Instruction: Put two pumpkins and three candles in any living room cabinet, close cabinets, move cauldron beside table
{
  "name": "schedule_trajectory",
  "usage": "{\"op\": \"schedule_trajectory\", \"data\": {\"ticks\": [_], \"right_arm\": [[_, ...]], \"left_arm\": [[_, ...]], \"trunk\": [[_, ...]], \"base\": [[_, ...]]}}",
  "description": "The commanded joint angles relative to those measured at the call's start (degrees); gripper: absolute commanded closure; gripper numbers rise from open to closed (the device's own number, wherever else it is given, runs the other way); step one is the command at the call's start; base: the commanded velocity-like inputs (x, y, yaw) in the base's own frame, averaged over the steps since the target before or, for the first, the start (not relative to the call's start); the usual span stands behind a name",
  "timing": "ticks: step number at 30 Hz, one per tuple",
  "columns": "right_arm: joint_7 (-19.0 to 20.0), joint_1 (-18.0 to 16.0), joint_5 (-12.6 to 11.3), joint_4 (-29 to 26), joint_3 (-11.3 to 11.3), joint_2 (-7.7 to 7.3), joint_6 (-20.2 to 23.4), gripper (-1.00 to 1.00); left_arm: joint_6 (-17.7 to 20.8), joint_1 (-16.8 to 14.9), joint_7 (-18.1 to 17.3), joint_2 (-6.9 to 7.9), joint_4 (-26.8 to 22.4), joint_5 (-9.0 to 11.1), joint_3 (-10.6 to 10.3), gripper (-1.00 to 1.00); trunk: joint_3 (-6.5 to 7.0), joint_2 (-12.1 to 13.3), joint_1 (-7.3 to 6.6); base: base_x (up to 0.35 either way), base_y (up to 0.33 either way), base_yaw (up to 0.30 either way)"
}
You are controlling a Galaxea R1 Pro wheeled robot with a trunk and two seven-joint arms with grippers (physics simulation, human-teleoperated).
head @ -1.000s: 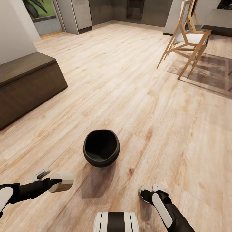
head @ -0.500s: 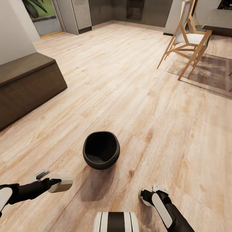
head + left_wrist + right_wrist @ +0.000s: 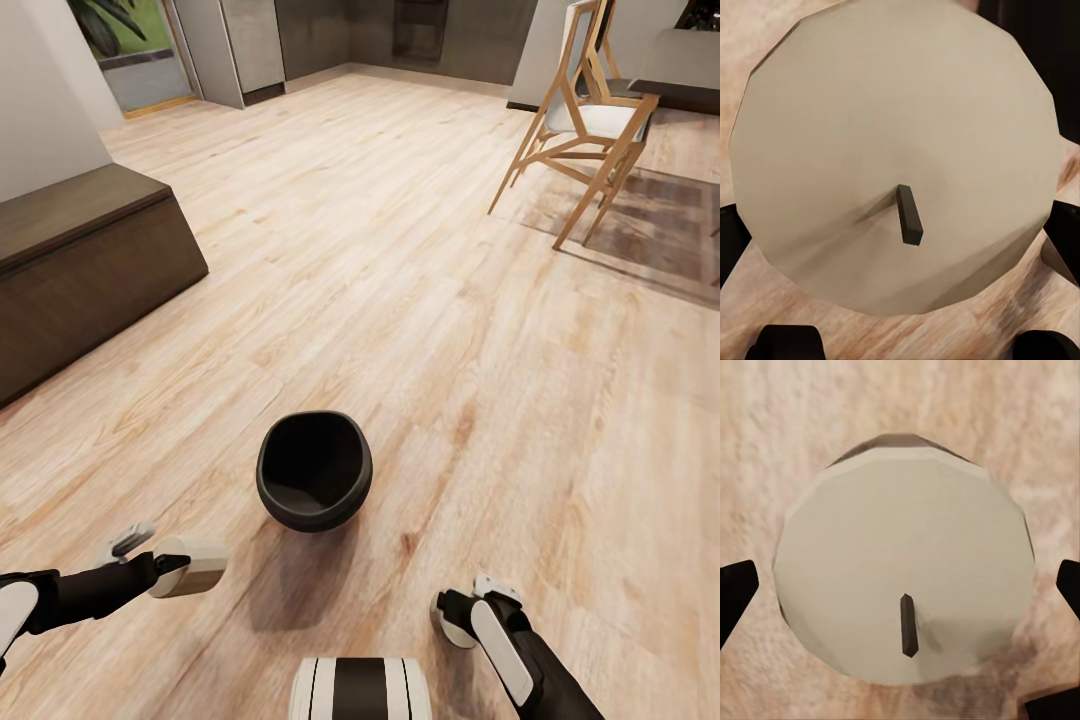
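now we hold a candle in the left gripper only: our left gripper [image 3: 190,567] is clamped on one cream candle [image 3: 896,157], our right gripper [image 3: 452,618] is open over another candle [image 3: 904,574]. between and ahead of them, the black cauldron [image 3: 314,470] sits on the wood floor [image 3: 420,300], well apart from the dark cabinet [image 3: 85,260].

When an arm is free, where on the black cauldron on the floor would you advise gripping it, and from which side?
Grip the cauldron by its rim, coming down from above with one finger inside the mouth and one outside. It stands mouth-up on the wooden floor with nothing around it, and its bulging belly looks too wide to span. Only the left gripper holds a candle now; the right is empty.
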Motion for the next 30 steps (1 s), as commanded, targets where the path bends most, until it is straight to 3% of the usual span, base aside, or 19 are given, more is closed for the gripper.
{"op": "schedule_trajectory", "data": {"ticks": [1, 11, 20, 30], "right_arm": [[-0.57, -0.03, -0.57, -0.08, 0.14, -0.03, -0.05, -1.00], [-0.55, -0.11, -0.54, 0.82, 0.18, -0.03, -0.45, -1.00], [-0.20, -0.21, 2.64, 1.24, 0.10, 0.54, -0.56, -1.00], [-0.16, -0.21, 2.80, 1.27, 0.18, 0.74, -0.56, -1.00]], "left_arm": [[0.22, -0.02, 0.58, 0.00, -0.06, 0.66, 0.04, 1.00], [0.22, -0.02, 0.53, 0.00, -0.02, 0.70, 0.84, 1.00], [0.31, -0.02, 0.42, 0.00, 0.00, 0.70, 1.70, 1.00], [0.30, 0.06, -3.15, 0.16, 0.00, 0.55, 1.79, 1.00]], "trunk": [[-0.04, -0.02, -0.01], [-0.04, -0.02, -0.01], [-0.04, -0.02, -0.01], [-0.48, -0.04, 0.04]], "base": [[0.004, 0.000, 0.000], [0.000, 0.000, 0.000], [0.000, 0.000, 0.000], [0.000, 0.000, 0.000]]}}
